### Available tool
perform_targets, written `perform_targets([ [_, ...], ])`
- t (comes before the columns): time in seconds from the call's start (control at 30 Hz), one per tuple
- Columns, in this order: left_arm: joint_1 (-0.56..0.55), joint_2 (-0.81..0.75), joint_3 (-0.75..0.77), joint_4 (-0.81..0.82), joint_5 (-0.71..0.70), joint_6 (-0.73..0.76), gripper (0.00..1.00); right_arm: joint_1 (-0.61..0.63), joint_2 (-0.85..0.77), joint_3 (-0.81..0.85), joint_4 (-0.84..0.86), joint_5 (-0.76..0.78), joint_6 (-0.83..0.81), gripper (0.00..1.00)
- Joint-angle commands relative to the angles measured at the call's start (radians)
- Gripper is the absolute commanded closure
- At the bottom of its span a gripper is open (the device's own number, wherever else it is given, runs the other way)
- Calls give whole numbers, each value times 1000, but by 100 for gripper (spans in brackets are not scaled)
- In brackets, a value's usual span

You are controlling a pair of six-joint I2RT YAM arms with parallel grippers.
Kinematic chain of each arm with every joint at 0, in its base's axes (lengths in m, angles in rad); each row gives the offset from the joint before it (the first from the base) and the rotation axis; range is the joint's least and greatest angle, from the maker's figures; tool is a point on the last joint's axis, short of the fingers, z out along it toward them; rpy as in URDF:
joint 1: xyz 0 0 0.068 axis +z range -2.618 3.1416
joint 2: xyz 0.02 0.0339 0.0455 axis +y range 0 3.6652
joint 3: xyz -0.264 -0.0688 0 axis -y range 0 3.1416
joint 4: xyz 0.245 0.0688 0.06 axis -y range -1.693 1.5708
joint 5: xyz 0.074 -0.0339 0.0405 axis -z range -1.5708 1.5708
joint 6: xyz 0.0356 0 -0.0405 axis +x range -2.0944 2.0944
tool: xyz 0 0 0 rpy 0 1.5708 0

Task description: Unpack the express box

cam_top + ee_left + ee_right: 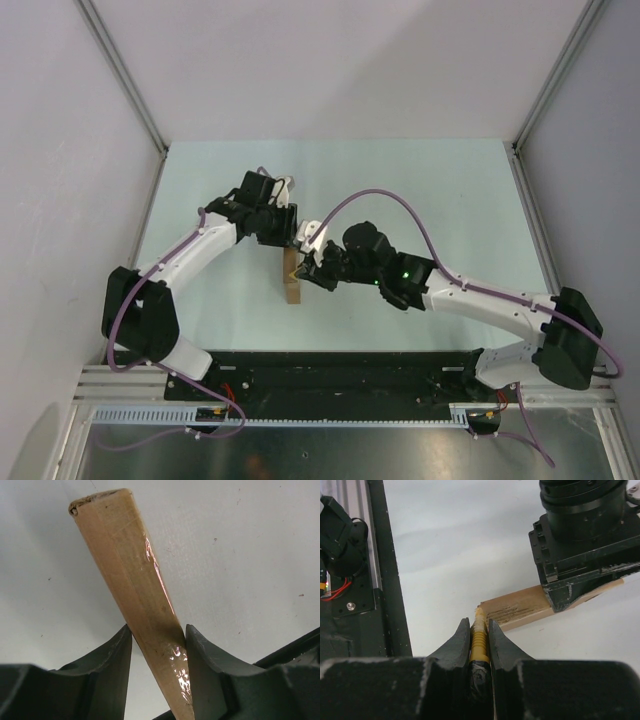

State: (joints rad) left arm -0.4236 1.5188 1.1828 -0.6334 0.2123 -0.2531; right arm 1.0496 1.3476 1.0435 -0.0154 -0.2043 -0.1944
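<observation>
A: How does the overhead view look to you?
B: You get bright, even light from above on the pale green table point(440, 200). Shadows on it are soft and faint, and nothing is blurred.
A: And your left wrist view?
B: The shiny tape on the flat brown cardboard box point(127, 575) throws pinkish-white glare streaks along one edge. The dark fingers point(107, 665) of the left gripper point(157, 630), close to the lens, look soft.
A: Right wrist?
B: The table there is nearly washed out, with a broad soft shadow across it. The right gripper point(479, 625) is underexposed, almost featureless black, yet you can see the yellow ribbed handle point(479, 642) sharply.
</observation>
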Motion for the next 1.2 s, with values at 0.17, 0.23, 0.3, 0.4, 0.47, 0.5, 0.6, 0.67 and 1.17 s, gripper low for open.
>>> perform_targets([
  [0.17, -1, 18, -5, 6, -11, 51, 61, 18, 44, 1, 106, 6, -73, 100],
  [0.23, -1, 23, -9, 8, -8, 51, 61, 18, 48, 3, 104, 0, -76, 100],
  [0.3, -1, 26, -12, 8, -10, 51, 61, 20, 53, 1, 104, -1, -79, 100],
  [0.4, -3, 27, -11, 6, -8, 51, 61, 18, 59, 1, 104, -7, -79, 100],
  [0.47, -1, 32, -9, 6, -5, 51, 60, 20, 61, 1, 109, -18, -74, 100],
  [0.5, -3, 32, -8, 8, -5, 51, 60, 20, 62, 1, 109, -23, -74, 100],
  [0.6, -3, 35, -9, 8, -2, 52, 60, 23, 67, 1, 104, -32, -80, 100],
  [0.67, -3, 37, -9, 6, -1, 52, 60, 24, 68, 1, 101, -29, -82, 100],
  [1.17, -4, 43, -12, 8, 7, 54, 59, 35, 79, 1, 130, 45, -117, 100],
])
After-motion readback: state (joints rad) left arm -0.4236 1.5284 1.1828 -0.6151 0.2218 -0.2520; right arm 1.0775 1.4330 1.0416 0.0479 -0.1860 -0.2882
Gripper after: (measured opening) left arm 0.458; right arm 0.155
